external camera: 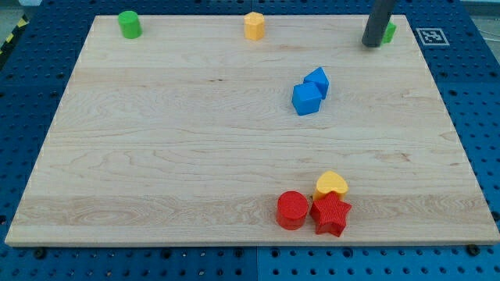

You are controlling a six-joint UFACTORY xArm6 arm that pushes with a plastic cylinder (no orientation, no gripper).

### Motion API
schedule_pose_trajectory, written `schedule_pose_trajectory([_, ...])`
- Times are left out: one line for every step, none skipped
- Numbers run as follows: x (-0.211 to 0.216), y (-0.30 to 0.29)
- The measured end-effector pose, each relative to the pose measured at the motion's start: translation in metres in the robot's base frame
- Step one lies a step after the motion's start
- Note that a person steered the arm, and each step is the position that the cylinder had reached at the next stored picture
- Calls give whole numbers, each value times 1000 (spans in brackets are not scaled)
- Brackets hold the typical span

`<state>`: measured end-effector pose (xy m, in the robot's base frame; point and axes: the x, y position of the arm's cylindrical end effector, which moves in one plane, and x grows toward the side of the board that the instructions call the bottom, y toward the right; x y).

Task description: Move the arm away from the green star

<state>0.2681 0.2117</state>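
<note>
A light wooden board (195, 140) lies on a blue perforated table (23, 94); at its far right edge the dark straight rod stands upright, my tip (373, 44) resting on the wood; the arm carries no claw, so there is nothing to be released or clenched. Just right of the tip and touching or nearly touching it, a green block (388, 33) peeps out from behind the rod, mostly hidden, possibly the green star, though its shape cannot be made out. Along the far edge sit a green cylinder (129, 24) at the left and an orange-yellow block (254, 26) near the middle; right of centre two blue blocks (312, 91) touch each other; at the near edge a red cylinder (292, 209), a red star (332, 214) and a yellow heart-shaped block (331, 185) huddle together, well apart from the tip. A black-and-white marker tag (432, 36) lies beyond the board's far right corner.
</note>
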Motion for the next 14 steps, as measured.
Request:
schedule_pose_trajectory([-6,5])
schedule_pose_trajectory([-9,20])
schedule_pose_trajectory([-9,23])
schedule_pose_trajectory([-8,23])
schedule_pose_trajectory([17,21])
schedule_pose_trajectory([25,21])
schedule_pose_trajectory([37,21])
schedule_pose_trajectory([37,21])
schedule_pose_trajectory([44,20])
schedule_pose_trajectory([50,16])
schedule_pose_trajectory([51,16])
schedule_pose_trajectory([64,11])
schedule_pose_trajectory([66,10])
schedule_pose_trajectory([73,0])
